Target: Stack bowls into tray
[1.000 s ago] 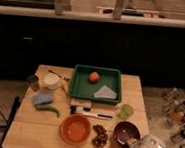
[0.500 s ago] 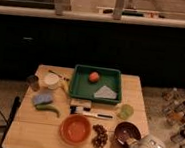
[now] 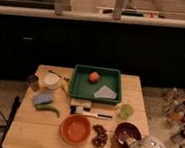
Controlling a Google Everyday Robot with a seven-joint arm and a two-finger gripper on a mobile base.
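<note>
Sitting at the near right corner of the bench, the gripper is at the maroon bowl's near rim; whether it is open or closed cannot be told. A good lift likely wants a firm pinch on the rim, with the bowl kept level. The orange bowl, mid near edge, looks empty. By the far edge, the tray holds an orange ball and a pale sheet.

Dim warm light, dark surroundings (gripper at lower right of table).
</note>
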